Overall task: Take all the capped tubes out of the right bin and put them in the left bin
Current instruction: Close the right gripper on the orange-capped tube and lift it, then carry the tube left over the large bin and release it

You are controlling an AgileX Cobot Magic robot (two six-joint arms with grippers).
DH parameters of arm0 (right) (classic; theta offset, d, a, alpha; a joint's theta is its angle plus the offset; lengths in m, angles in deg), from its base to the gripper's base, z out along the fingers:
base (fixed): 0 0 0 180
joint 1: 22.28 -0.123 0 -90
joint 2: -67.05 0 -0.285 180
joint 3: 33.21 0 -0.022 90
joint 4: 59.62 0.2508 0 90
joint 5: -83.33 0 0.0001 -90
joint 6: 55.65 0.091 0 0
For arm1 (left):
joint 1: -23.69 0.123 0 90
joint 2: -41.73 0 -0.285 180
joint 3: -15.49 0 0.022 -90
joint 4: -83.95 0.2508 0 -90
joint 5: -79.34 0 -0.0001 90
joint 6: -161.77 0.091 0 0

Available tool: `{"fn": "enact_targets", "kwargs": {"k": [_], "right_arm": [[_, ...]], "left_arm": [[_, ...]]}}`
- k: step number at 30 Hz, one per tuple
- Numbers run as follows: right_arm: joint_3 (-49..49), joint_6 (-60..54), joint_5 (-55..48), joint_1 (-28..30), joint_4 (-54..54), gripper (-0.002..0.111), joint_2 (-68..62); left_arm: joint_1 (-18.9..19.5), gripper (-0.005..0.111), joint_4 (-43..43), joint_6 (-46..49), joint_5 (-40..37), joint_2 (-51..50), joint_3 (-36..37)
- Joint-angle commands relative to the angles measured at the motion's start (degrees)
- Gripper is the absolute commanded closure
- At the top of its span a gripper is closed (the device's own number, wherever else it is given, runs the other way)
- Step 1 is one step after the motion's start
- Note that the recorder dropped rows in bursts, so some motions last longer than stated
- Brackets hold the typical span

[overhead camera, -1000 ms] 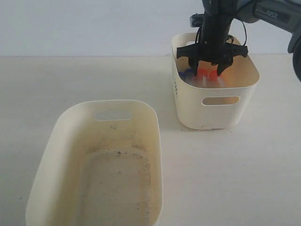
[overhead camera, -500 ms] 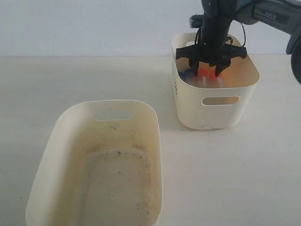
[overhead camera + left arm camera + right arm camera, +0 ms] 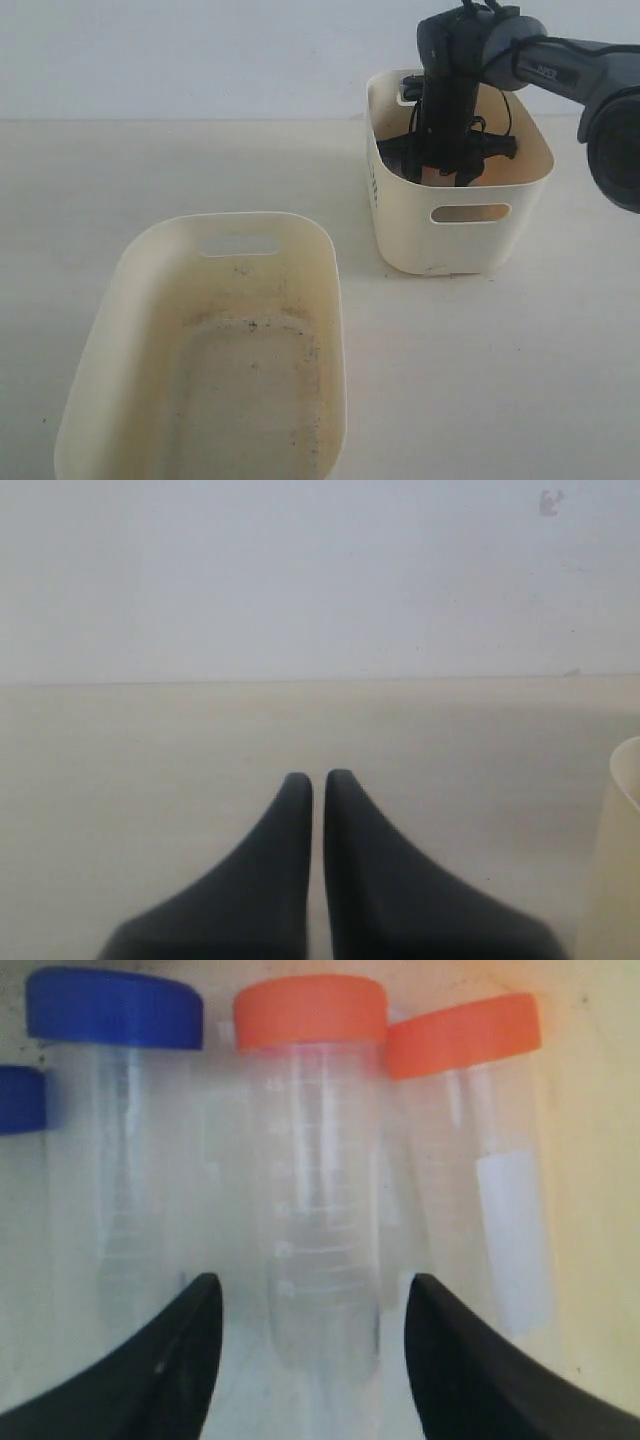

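Only wrist view shows tubes (image 3: 115,1160), right jaws apart astride orange-capped tube (image 3: 315,1180), perhaps untouching, left jaws closed.

You'll see the tubes (image 3: 315,1190) are clear, glossy plastic with faint scale marks; their caps (image 3: 310,1008) are smooth, duller plastic. Right bin (image 3: 470,245): cream plastic, smooth, slight sheen. Left bin (image 3: 322,280): same plastic, floor scuffed and black-specked. Table (image 3: 500,370): matt, smooth.

The left bin (image 3: 120,330) is placed near-left on the table (image 3: 500,380), the right bin (image 3: 460,250) behind it to the right. The capped tubes (image 3: 315,1160) are laid side by side inside the right bin.
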Motion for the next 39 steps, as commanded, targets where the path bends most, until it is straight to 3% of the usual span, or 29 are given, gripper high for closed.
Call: {"fn": "enact_targets", "kwargs": {"k": [1,3,8,9,28,34,39], "right_arm": [[-0.1,0.1,1.4,0.1,0.6,0.055,-1.1],[-0.1,-0.2,0.8,0.1,0.6,0.064,-2.1],[-0.3,-0.8,0.0,0.1,-0.5,0.106,-1.5],[-0.3,-0.8,-0.3,0.1,-1.1,0.108,-1.3],[0.1,-3.0,-4.8,-1.7,-5.7,0.108,16.4],[12.1,-2.3,-4.8,-4.5,-5.9,0.108,26.8],[33.4,-2.1,4.5,-4.9,0.7,0.108,42.2]], "left_arm": [[-0.4,0.103,-0.2,-0.2,0.5,-0.2,-0.2],[-0.4,0.103,-0.2,-0.2,0.5,-0.2,-0.2],[-0.4,0.103,-0.2,-0.2,0.5,-0.2,-0.2],[-0.4,0.103,-0.2,-0.2,0.5,-0.2,-0.2],[-0.4,0.103,-0.2,-0.2,0.5,-0.2,-0.2],[-0.4,0.103,-0.2,-0.2,0.5,-0.2,-0.2],[-0.4,0.103,-0.2,-0.2,0.5,-0.2,-0.2]]}}
